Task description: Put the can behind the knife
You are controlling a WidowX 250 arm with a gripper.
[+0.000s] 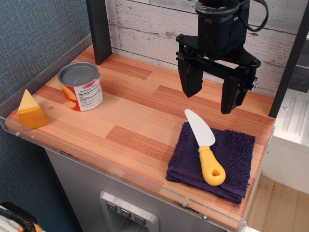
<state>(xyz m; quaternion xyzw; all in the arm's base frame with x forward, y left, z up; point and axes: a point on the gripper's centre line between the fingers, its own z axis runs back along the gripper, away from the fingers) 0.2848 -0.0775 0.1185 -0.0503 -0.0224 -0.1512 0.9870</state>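
The can (81, 86) stands upright at the left of the wooden table, with a grey lid and a red, yellow and white label with a nutrition panel. The knife (204, 146), with a white blade and a yellow handle, lies on a folded purple cloth (231, 162) at the front right. My black gripper (211, 99) hangs open and empty above the table, just behind the knife's blade tip and far to the right of the can.
A yellow cheese wedge (30, 111) sits at the table's left front corner. A black post (100, 30) stands behind the can. A clear plastic rim (120, 170) edges the table front. A wood-plank wall lies behind.
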